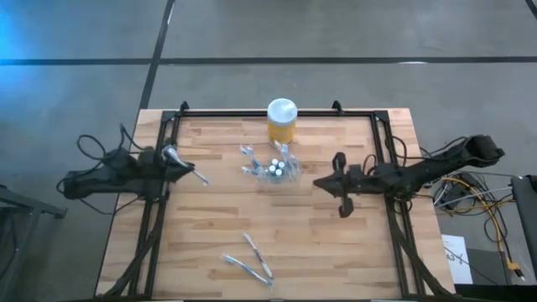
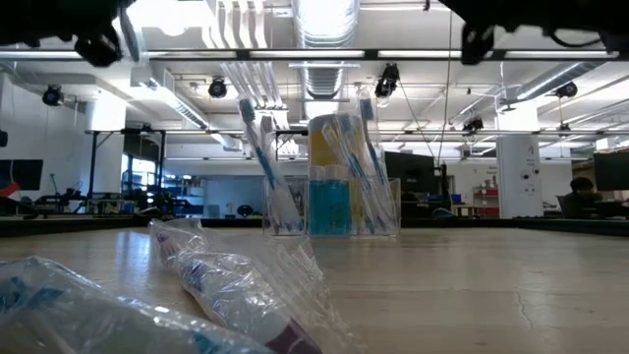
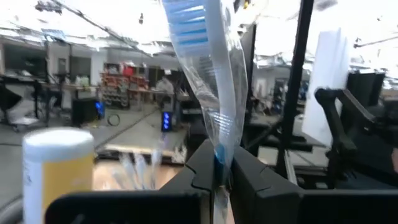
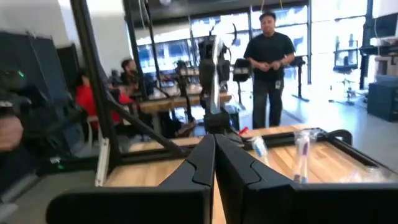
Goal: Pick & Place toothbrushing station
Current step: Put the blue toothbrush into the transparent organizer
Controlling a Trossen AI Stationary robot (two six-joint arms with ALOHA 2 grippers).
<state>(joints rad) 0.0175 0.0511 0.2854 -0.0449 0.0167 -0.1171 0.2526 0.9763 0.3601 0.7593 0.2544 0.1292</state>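
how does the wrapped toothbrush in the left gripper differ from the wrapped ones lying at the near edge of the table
The blue-and-white wrapped toothbrush is pinched upright in the left gripper, off the wooden table; the near-edge wrapped toothbrushes lie flat, untouched. It is single; they are several. All share clear plastic wrapping.

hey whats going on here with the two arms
The left gripper is shut on a wrapped toothbrush, holding it up at the table's left edge. The right gripper is shut and empty, right of the clear holder, which already has brushes in it. More wrapped toothbrushes lie near the front.
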